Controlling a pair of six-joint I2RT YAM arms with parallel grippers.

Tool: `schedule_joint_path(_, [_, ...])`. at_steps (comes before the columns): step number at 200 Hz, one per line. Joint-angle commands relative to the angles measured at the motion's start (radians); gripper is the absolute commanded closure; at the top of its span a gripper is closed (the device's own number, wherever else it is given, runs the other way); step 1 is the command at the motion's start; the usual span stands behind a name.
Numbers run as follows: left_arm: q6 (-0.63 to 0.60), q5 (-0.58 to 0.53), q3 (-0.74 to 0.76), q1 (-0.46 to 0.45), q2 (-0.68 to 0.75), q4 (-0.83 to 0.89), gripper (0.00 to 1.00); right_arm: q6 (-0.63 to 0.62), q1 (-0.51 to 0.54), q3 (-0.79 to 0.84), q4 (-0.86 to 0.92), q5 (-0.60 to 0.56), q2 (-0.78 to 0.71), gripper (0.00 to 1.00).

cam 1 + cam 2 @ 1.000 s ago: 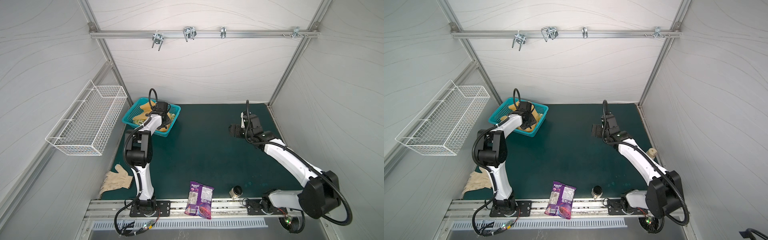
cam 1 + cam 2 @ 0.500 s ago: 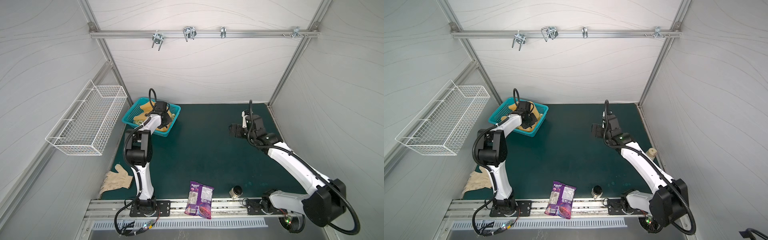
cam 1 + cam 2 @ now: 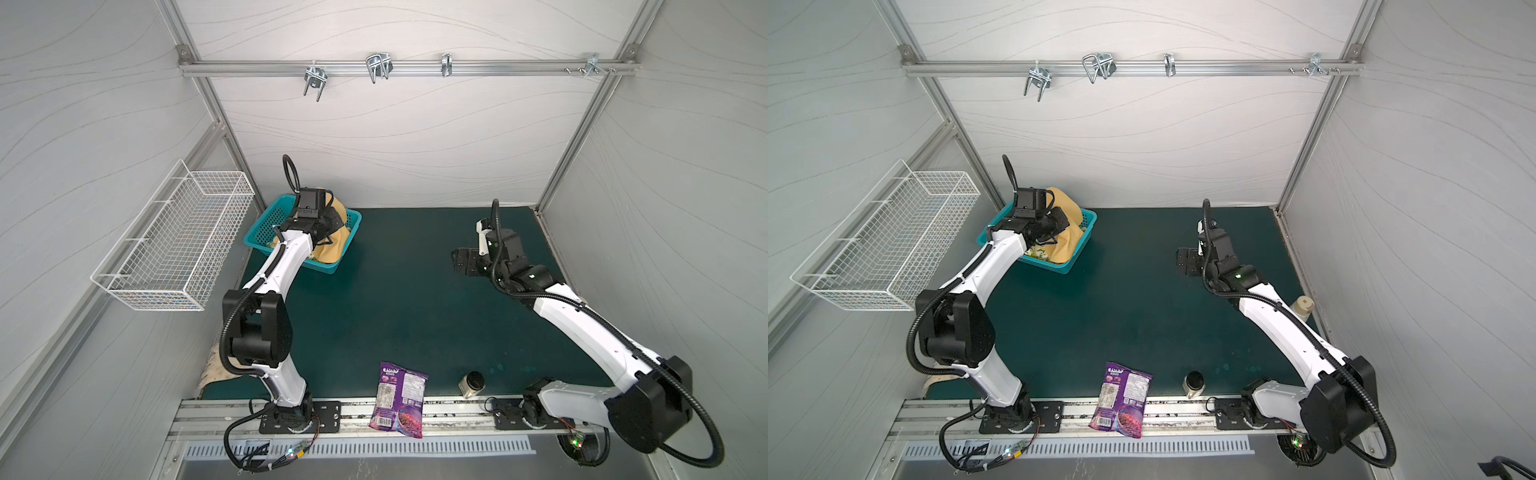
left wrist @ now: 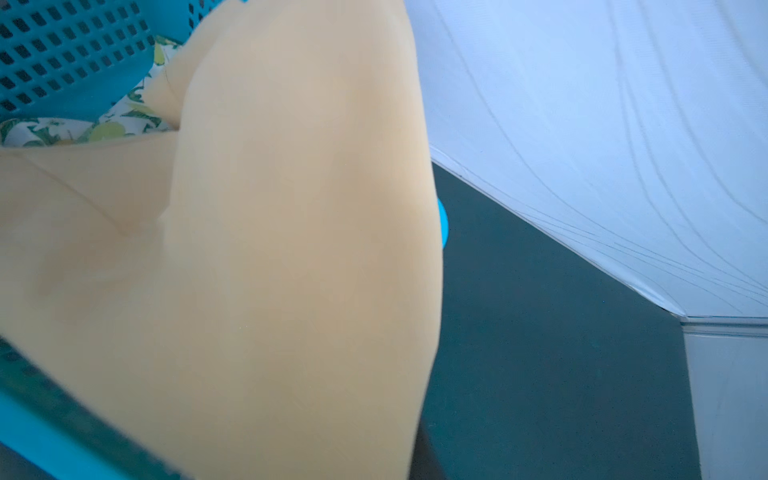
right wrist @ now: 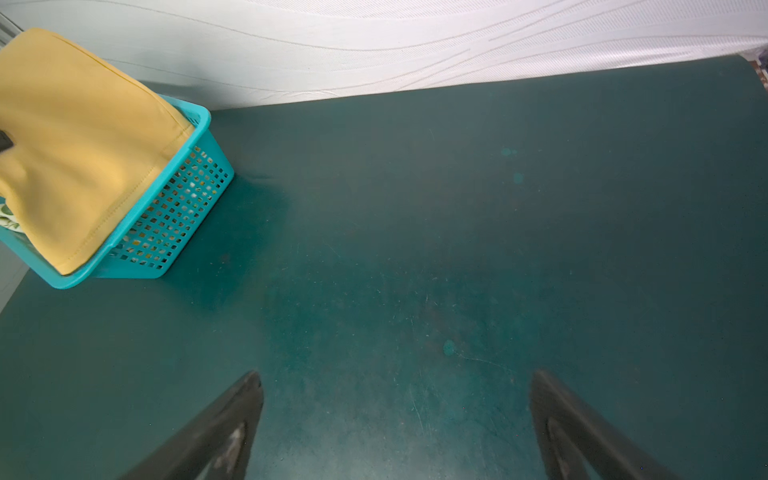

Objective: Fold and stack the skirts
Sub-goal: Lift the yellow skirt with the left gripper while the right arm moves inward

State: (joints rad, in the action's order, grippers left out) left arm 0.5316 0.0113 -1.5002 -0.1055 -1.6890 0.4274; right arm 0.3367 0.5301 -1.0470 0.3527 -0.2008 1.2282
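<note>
- The left tool (image 3: 329, 224) is gripping the yellow skirt (image 3: 332, 249), jaws closed on a bunch of cloth inside the basket (image 3: 286, 254).
- The step in hand appears to be pulling the first skirt out of the basket; no folding is under way yet.
- The lemon skirt (image 4: 54, 129) is lying at the basket's bottom, under the yellow one.
- The right tool (image 5: 395, 374) is hovering open and empty over the table (image 3: 395, 311), well apart from the basket.
- The yellow skirt is rising above the basket's rim and draping down inside; its long axis is running along the basket's length, with a stitched hem lying along the basket's wall on the right tool's side.
- The next move probably calls for raising the skirt clear of the rim without dragging the lemon skirt or the basket along, then spreading it flat beside the basket.
</note>
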Motion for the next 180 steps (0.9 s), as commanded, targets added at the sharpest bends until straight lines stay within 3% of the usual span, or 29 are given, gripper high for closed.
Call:
schedule_joint_path(1, [-0.073,0.052,-0.043,-0.039,0.081,-0.042,1.0,-0.041,0.029,-0.036,-0.001,-0.014,-0.002,0.01])
schedule_joint_path(47, [-0.138,0.082,-0.03,-0.125,0.214,-0.032,1.0,-0.071,0.077,-0.042,-0.014,-0.055,-0.027,0.01])
schedule_joint_path(92, [-0.121,0.188,-0.025,-0.199,0.333,-0.022,1.0,-0.077,0.111,-0.042,-0.01,-0.123,-0.078,0.01])
schedule_joint_path(180, [-0.124,0.229,0.042,-0.454,0.433,-0.026,1.0,-0.086,0.114,0.011,0.006,-0.202,-0.309,0.01])
